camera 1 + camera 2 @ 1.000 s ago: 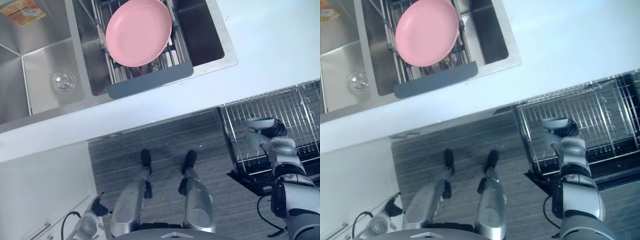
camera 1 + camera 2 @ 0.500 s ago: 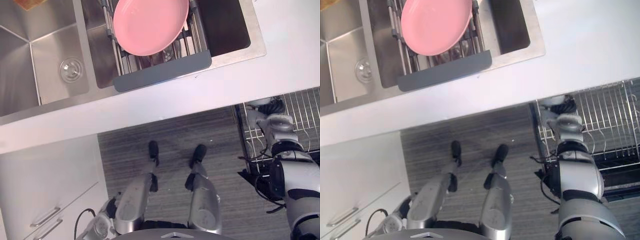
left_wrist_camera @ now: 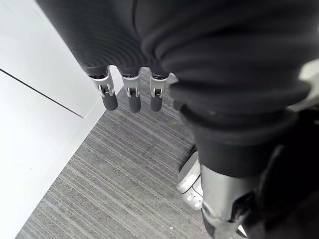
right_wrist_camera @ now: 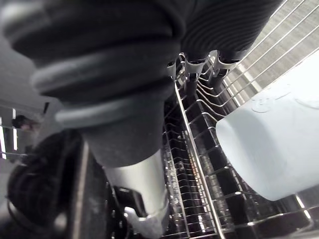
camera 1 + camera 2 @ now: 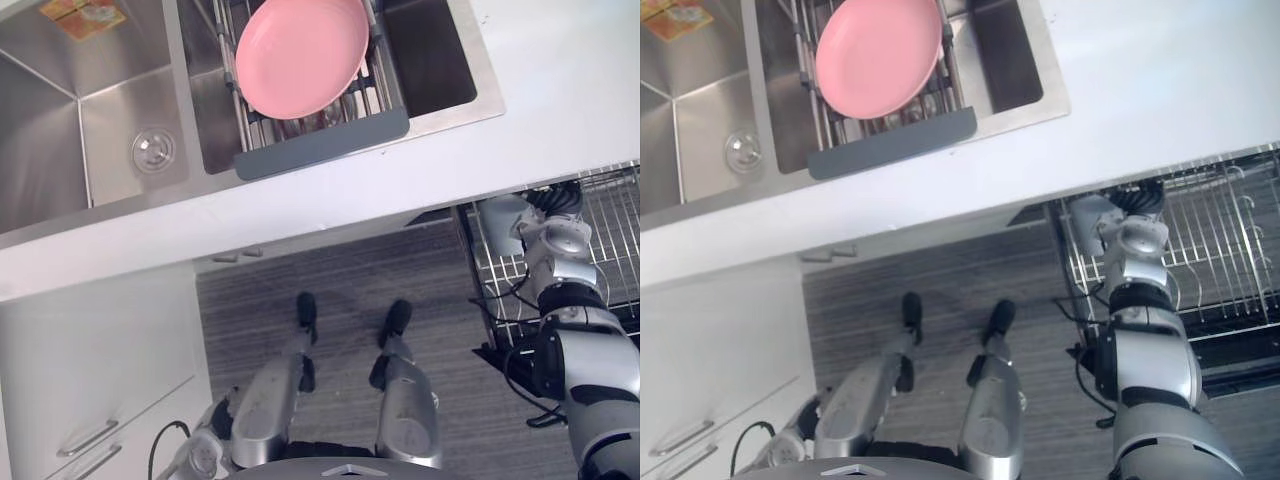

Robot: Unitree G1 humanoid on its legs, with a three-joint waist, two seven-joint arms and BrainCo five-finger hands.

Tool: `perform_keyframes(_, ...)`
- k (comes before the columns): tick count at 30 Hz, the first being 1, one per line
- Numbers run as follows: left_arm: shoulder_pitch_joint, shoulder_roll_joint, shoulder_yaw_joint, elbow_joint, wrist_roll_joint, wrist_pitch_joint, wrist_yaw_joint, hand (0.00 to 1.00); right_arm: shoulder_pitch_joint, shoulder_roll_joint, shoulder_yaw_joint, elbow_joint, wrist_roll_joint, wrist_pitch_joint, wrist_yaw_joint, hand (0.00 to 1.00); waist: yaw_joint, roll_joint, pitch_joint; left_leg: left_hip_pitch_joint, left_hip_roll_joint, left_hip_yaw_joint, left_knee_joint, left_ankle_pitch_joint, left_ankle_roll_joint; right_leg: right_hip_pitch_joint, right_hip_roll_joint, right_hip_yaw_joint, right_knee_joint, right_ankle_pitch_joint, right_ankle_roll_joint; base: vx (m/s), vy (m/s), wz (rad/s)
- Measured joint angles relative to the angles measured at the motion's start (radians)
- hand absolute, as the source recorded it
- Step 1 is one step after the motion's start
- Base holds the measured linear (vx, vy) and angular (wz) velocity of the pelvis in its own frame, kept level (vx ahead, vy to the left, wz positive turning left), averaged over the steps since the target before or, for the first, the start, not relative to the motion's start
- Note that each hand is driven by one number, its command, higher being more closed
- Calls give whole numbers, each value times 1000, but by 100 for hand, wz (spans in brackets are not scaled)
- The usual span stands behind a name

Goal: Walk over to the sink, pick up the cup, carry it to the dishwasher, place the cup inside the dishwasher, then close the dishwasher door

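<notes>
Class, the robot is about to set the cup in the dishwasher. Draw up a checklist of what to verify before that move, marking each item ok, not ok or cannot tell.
1. Dishwasher open, rack pulled out below the counter: ok.
2. Cup brought to the rack: ok, it is at the rack's left edge.
3. Right hand's hold on the cup: cannot tell.
4. Cup upright or tilted: cannot tell.
5. Rack wires beside the cup free of dishes: ok, as far as they show.
6. Left hand free: ok, open, low by the white cabinet, holding nothing.
</notes>
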Motion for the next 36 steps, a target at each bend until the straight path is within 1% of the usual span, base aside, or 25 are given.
perform_keyframes(1,4,-3,19,9,-3,22,-3,0,77,51,-21,-63,1,-15,-6,0,-6,-15,-14,18,5,5,-2,-6,0,21,7,3,-12,0,1,51,-64,-13)
perform_keyframes(3,16,-5,44,15,-18,43,-4,0,166,107,-29,-134,2,-18,-19,0,-10,-40,-54,24,12,18,-2,-15,1,25,13,12,-22,3,3,89,-74,-22)
perform_keyframes(4,26,-5,78,27,-34,69,-9,0,259,159,-42,-220,2,-22,-23,0,-16,-69,-83,53,19,34,-2,-27,-4,50,18,25,-32,1,3,143,-95,-30)
perform_keyframes(6,37,-11,123,40,-62,102,-9,0,377,215,-87,-336,1,-24,-34,0,-28,-98,-142,85,24,53,-3,-45,-3,81,26,34,-49,-3,4,124,-71,-27)
perform_keyframes(7,44,-14,142,42,-69,108,-9,0,412,231,-102,-372,1,-25,-40,0,-30,-106,-166,94,26,60,-3,-53,-5,89,28,42,-53,-4,5,111,-40,-34)
perform_keyframes(9,72,-25,199,52,-78,134,-5,0,535,284,-166,-500,10,-35,-45,0,-52,-131,-237,143,30,92,-3,-79,-8,128,33,56,-65,-12,10,153,-46,-39)
perform_keyframes(11,94,-32,221,56,-78,152,3,0,614,316,-205,-571,10,-40,-45,0,-71,-139,-277,173,31,111,-3,-95,-8,153,36,72,-71,-18,14,104,-19,-33)
perform_keyframes(13,104,-39,240,57,-76,172,12,0,686,362,-243,-633,25,-63,-46,0,-81,-144,-300,203,33,130,-3,-110,-11,181,40,87,-83,-18,15,81,-9,-34)
perform_keyframes(15,113,-46,265,58,-66,178,41,0,757,432,-282,-701,74,-85,-60,0,-96,-149,-333,223,36,150,-3,-122,-12,190,43,104,-83,-23,18,55,-7,-23)
perform_keyframes(16,111,-49,275,57,-64,178,45,0,771,447,-297,-715,87,-92,-65,0,-100,-150,-338,227,36,152,-3,-124,-13,192,42,105,-83,-24,20,40,-7,-12)
perform_keyframes(19,106,-51,288,54,-37,170,53,0,793,497,-370,-807,184,-159,-94,0,-122,-155,-353,251,36,168,-3,-134,-13,210,41,117,-83,-28,24,24,-1,-14)
perform_keyframes(20,106,-54,296,53,-40,166,65,0,795,503,-403,-860,202,-195,-95,0,-124,-156,-360,261,35,178,-3,-139,-12,213,41,127,-83,-29,26,10,3,-21)
perform_keyframes(21,105,-55,299,52,-52,166,66,0,795,504,-427,-913,214,-233,-79,0,-127,-155,-374,262,34,186,-3,-142,-12,210,40,131,-83,-29,26,14,1,-20)
perform_keyframes(23,106,-58,300,53,-91,168,65,0,795,505,-434,-1007,229,-267,-36,0,-135,-163,-390,263,35,190,-4,-145,-13,208,40,134,-83,-30,25,23,-11,-9)
perform_keyframes(24,106,-58,300,53,-121,170,63,0,795,506,-432,-1037,232,-274,-9,0,-138,-158,-399,263,35,190,-4,-146,-13,208,40,134,-83,-31,24,24,-25,-5)
perform_keyframes(25,104,-60,303,54,-210,177,55,0,794,506,-402,-1122,248,-271,76,0,-141,-168,-405,265,36,192,-4,-147,-14,209,41,134,-83,-30,21,0,0,0)
perform_keyframes(27,104,-59,307,54,-257,178,41,0,793,505,-361,-1166,266,-257,128,0,-139,-168,-409,272,37,192,-4,-147,-14,214,42,134,-83,-28,17,8,-32,-2)
perform_keyframes(28,105,-56,314,59,-307,183,17,0,790,504,-284,-1198,275,-211,203,0,-133,-178,-413,276,39,192,-4,-147,-14,218,43,134,-83,-29,16,0,0,0)
perform_keyframes(29,104,-55,315,61,-315,184,7,0,789,503,-262,-1203,274,-195,222,0,-130,-175,-418,277,39,192,-4,-147,-14,218,44,134,-83,-29,15,0,0,0)
perform_keyframes(30,104,-53,323,61,-316,185,-13,0,785,499,-201,-1210,274,-154,269,0,-119,-182,-422,276,39,191,-4,-147,-14,218,44,134,-83,-29,15,0,0,0)
perform_keyframes(31,104,-53,329,61,-316,185,-21,0,782,497,-167,-1210,274,-135,290,0,-113,-184,-425,276,39,190,-4,-147,-14,218,44,133,-83,-29,15,-9,-30,6)
perform_keyframes(32,103,-53,349,63,-335,186,-42,0,764,493,-88,-1208,274,-86,333,0,-99,-189,-427,277,37,185,-4,-147,-14,223,43,128,-83,-30,17,-12,-21,8)
perform_keyframes(34,103,-52,351,70,-371,194,-50,0,736,480,-10,-1203,277,-47,369,0,-88,-192,-428,279,35,174,-4,-148,-14,233,40,118,-83,-34,20,-12,-12,24)
perform_keyframes(35,103,-47,352,77,-407,205,-79,0,706,463,56,-1181,328,3,405,0,-86,-194,-429,280,30,151,-4,-148,-11,249,35,92,-83,-40,25,-3,-1,32)
perform_keyframes(36,138,-29,392,93,-687,175,-292,0,652,457,145,-1011,418,65,414,0,-29,-201,-437,280,22,140,-4,-145,-2,285,27,28,-83,-62,35,4,2,26)
